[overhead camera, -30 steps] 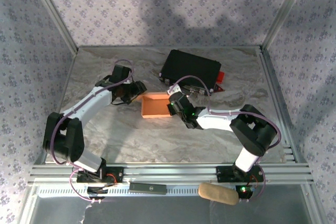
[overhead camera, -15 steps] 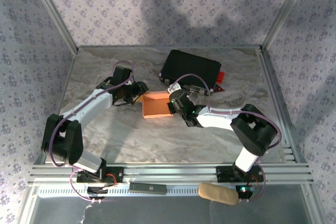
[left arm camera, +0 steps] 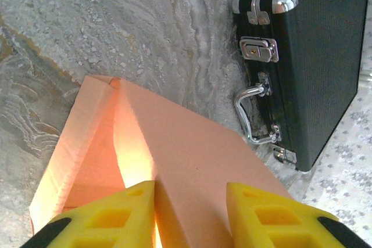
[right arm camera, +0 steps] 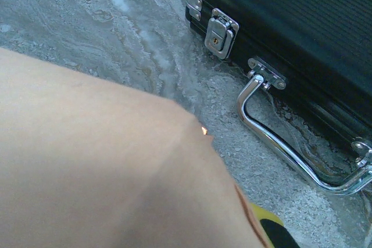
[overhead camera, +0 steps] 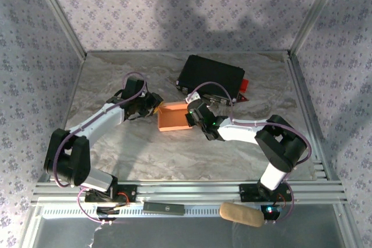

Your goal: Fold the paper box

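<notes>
The salmon-pink paper box (overhead camera: 173,119) lies open-topped in the middle of the table. My left gripper (overhead camera: 156,108) is at its left end. In the left wrist view its yellow fingers (left arm camera: 110,216) stand apart astride a sloping pink flap (left arm camera: 192,149), the left finger against the flap's crease. My right gripper (overhead camera: 190,118) is at the box's right wall and is shut on the cardboard. In the right wrist view the pink sheet (right arm camera: 104,166) covers most of the picture and hides the jaws except for one yellow fingertip (right arm camera: 268,222).
A black hard case (overhead camera: 210,76) with chrome latches and handle (right arm camera: 273,137) lies just behind the box, with a red piece (overhead camera: 244,83) at its right end. Patterned walls close in the table. A tan roll (overhead camera: 240,214) lies on the front rail.
My left gripper has moved right onto the box's left end, and its jaws have narrowed. The right arm and the box have hardly moved.
</notes>
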### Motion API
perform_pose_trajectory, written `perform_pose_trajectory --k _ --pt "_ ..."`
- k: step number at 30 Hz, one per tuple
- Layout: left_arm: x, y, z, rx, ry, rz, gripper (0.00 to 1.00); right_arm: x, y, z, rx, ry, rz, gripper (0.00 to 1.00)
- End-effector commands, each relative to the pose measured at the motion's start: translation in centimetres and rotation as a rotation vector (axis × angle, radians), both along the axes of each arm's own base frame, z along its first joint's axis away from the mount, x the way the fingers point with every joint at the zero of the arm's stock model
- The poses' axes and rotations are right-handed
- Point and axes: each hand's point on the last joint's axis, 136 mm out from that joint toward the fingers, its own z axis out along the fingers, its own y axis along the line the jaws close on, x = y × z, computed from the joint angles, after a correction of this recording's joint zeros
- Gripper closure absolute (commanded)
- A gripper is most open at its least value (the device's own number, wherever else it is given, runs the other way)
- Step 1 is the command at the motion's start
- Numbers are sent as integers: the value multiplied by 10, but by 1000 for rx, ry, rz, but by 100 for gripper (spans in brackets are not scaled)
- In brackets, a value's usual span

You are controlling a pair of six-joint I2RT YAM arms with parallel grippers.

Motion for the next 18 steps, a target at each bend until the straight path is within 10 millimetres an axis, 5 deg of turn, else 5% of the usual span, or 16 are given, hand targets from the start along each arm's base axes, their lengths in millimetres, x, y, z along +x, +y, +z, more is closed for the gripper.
perform_pose_trajectory --k 1,14,18 --pt "-6 -7 4 -34 5 -5 71 3 13 12 41 -13 22 100" --pt "-20 6 -9 73 0 4 84 1 12 10 71 44 -4 100" --pt "-24 8 -14 108 -6 9 85 0 11 11 110 75 -20 91"
